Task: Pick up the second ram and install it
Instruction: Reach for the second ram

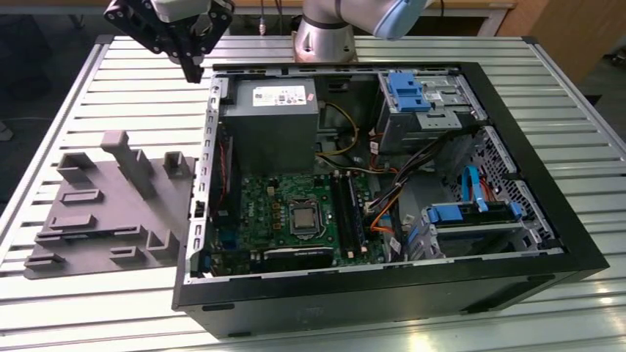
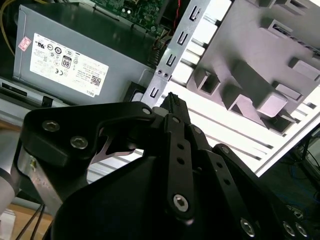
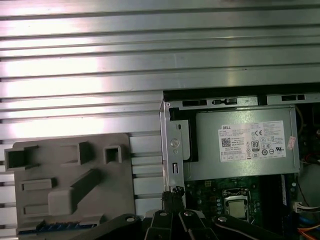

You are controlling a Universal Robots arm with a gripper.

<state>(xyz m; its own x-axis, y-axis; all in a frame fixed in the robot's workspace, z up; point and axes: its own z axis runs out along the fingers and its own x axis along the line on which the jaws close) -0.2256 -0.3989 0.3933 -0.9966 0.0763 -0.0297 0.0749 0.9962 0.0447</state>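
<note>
At the exterior view's left, on the slatted metal worktop (image 1: 98,308), lay the gray moulded fixture (image 1: 102,209) with its upright posts, just beside the open computer case (image 1: 391,293). In the first wrist view a thin bluish strip sat in a slot along one edge of that fixture. This was the second ram (image 3: 65,226) (one end ran in behind the black links of the hand, so I could not see its whole length). It lay well apart from the fingertips.

The hand (image 1: 193,72) hung in the air over the far part of the worktop, near the case's far corner on the fixture's side, tips pointing down. In the second wrist view its fingers (image 2: 176,130) were drawn together at the tips, and I could see nothing between them.

Further right, inside the case, stood the gray power supply (image 1: 272,121) with its white label. Nearer the camera lay the green motherboard (image 1: 284,213) with the processor socket (image 1: 305,218) in the middle. The long black memory slots (image 1: 347,213) ran just to the right of the socket, and orange and black cables (image 1: 382,213) trailed beside them. At the exterior view's right were the metal drive cages with blue plastic fittings (image 1: 411,92), one far and one near.
</note>
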